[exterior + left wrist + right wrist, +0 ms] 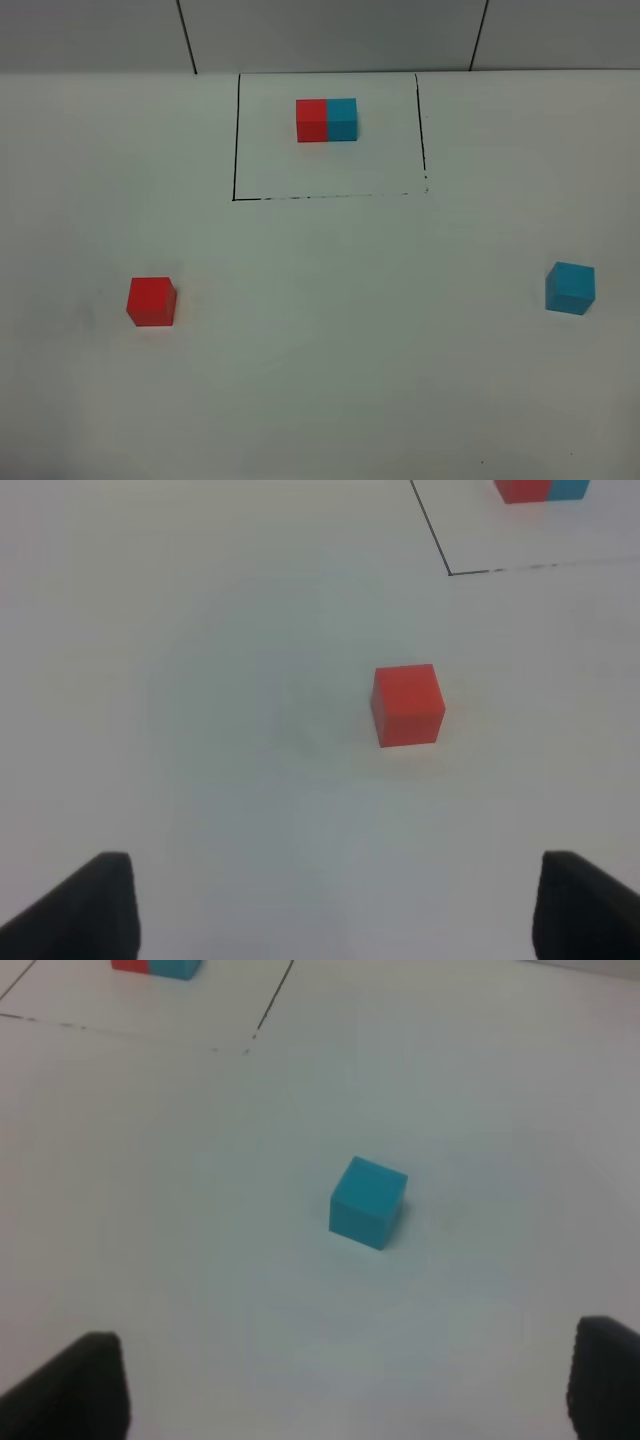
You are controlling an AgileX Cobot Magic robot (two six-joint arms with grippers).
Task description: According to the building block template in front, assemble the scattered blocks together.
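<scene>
The template (326, 120) is a red and cyan-blue pair joined side by side, red on the left, inside a thin black drawn rectangle at the back centre. It also shows in the left wrist view (541, 490) and the right wrist view (155, 966). The loose red cube (151, 301) sits at the left on the white table, also in the left wrist view (408, 704). The loose cyan-blue cube (570, 288) sits at the right, also in the right wrist view (367, 1202). My left gripper (330, 910) and right gripper (345, 1390) are open and empty, each well short of its cube.
The white table (340, 330) fills the view. The black rectangle line (320, 196) marks the template area. A grey wall with dark seams (186, 35) runs along the back edge. Neither arm shows in the high view.
</scene>
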